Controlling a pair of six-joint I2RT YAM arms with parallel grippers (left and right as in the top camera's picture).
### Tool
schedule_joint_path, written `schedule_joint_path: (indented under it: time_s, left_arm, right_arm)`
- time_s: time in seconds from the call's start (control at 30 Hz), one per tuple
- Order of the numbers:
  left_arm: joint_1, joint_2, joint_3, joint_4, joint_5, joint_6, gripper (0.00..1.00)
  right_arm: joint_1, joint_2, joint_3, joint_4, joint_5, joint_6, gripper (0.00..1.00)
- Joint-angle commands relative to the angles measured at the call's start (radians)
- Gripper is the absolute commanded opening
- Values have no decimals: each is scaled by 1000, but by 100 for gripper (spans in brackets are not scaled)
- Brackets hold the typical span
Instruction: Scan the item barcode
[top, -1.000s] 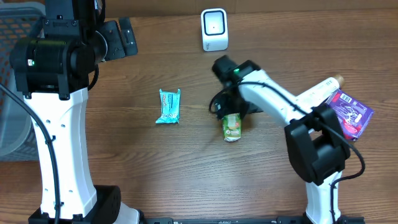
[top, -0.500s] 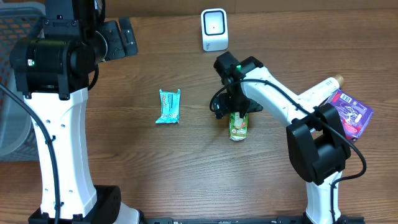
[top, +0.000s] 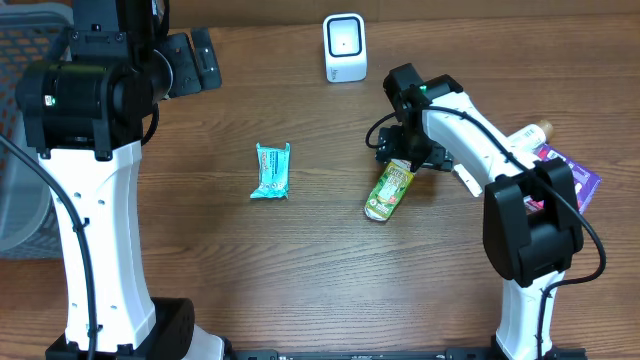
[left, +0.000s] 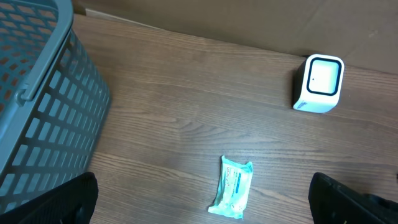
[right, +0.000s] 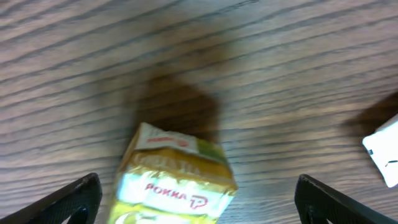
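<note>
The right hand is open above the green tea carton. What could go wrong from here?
1. The green tea carton lies at an angle below the open right hand, off-centre in the wrist view; closing could catch a corner and knock it aside.
2. No barcode shows on its visible faces, so it may reach the scanner turned the wrong way.

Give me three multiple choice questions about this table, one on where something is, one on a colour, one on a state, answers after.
1. Where does the teal packet lie?
A on the table
B held in the air
C on the floor
2. What colour is the scanner?
A white
B red
C green
3. How does the right gripper stand?
A shut on the carton
B shut on nothing
C wide open
Answers: 1 A, it rests on bare wood between the arms. 2 A, its casing is white. 3 C, its fingers stand far apart and the carton lies loose.
</note>
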Motion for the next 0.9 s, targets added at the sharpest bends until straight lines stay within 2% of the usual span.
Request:
schedule_joint_path:
  time_s: [0.0, 0.07, 0.23, 0.5, 0.67, 0.87]
  left_arm:
    - [-1, 7, 11, 3, -13, -16, 100]
    - [-1, 7, 11, 3, -13, -16, 99]
    - [-1, 7, 11, 3, -13, -16, 100]
    - [-1, 7, 11, 3, -13, -16, 100]
    - [-1, 7, 11, 3, -13, -16, 100]
    - [-1, 7, 11, 3, -13, -16, 100]
  right_arm:
    - [-13, -63, 35, -6, -15, -8, 100]
    - [-36, -61, 35, -1, -42, -25, 100]
    - [-80, -59, 35, 43, -162, -203, 100]
    - [-89, -27, 24, 16, -152, -260, 100]
    - [-92, -37, 16, 10, -243, -221, 100]
    - [-132, -81, 16, -12, -355, -56, 100]
